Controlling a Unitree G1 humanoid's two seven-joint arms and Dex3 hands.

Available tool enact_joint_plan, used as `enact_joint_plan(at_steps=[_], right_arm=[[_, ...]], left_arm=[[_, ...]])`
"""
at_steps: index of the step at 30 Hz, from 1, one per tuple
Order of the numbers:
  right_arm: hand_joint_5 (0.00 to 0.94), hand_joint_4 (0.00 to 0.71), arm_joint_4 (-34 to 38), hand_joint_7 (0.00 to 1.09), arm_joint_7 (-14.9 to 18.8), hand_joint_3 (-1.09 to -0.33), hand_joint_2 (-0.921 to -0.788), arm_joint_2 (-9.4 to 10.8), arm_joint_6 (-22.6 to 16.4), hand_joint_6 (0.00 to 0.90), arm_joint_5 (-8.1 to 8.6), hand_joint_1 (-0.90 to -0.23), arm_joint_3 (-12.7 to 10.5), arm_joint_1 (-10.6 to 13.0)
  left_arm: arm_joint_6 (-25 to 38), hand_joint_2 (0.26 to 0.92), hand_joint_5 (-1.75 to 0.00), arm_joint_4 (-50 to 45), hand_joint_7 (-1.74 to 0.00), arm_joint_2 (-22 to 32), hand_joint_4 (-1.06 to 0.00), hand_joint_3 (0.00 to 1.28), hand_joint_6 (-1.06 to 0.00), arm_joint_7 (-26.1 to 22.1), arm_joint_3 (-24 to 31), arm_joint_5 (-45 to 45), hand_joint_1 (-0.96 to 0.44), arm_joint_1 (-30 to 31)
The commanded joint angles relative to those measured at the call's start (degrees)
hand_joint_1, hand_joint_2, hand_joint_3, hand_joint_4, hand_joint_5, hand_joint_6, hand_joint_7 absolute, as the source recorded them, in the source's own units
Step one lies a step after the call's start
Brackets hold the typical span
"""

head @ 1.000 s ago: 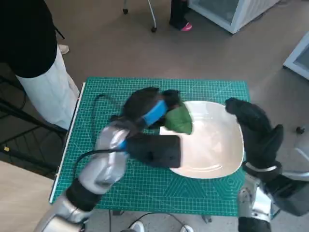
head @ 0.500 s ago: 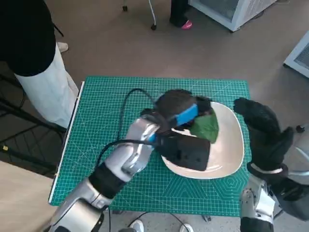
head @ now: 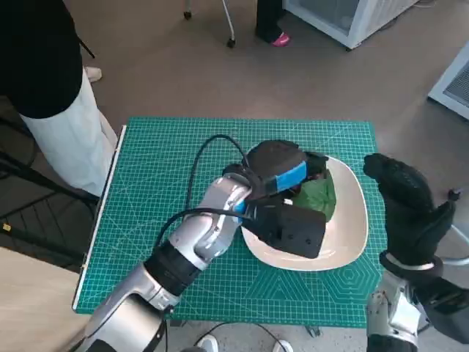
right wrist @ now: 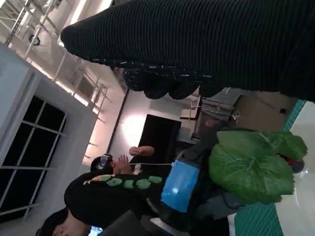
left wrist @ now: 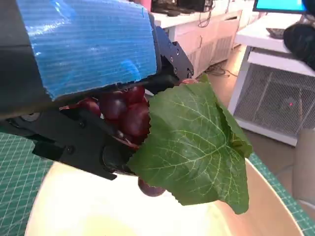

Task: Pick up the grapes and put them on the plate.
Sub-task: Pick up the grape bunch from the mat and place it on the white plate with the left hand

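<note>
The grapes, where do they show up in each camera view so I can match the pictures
Head view: grapes over the plate, under the left hand; only the leaf shows.
Left wrist view: centre, dark red, gripped.
Right wrist view: lower right, mostly behind the leaf.
Shared landmark: the green leaf.

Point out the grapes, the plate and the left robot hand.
grapes (left wrist: 129, 112), left wrist view, on the dark red berries beside the leaf.
plate (head: 352, 220), head view, on its bare right rim.
left robot hand (head: 282, 174), head view, on its blue-taped back.
</note>
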Motion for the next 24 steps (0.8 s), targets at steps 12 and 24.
enact_joint_plan(at_steps=[12, 24], right_arm=[[0.001, 0.623, 1.33, 0.00, -0.18, -0.535, -0.921, 0.16, 0.54, 0.569, -0.15, -0.440, 0.37, 0.56], [0.001, 0.624, 1.18, 0.00, -0.14, -0.536, -0.921, 0.05, 0.47, 0.570, -0.37, -0.441, 0.84, 0.54]], left_arm=[[-1.80, 0.921, -1.32, 3.96, -1.15, -1.19, -0.62, 0.13, -0.56, 2.05, -0.07, -0.49, 0.00, -1.55], [-2.61, 0.921, -1.30, 7.19, -1.21, -2.52, -0.58, 0.16, -0.51, 2.54, 0.29, -2.28, 0.02, -0.86]])
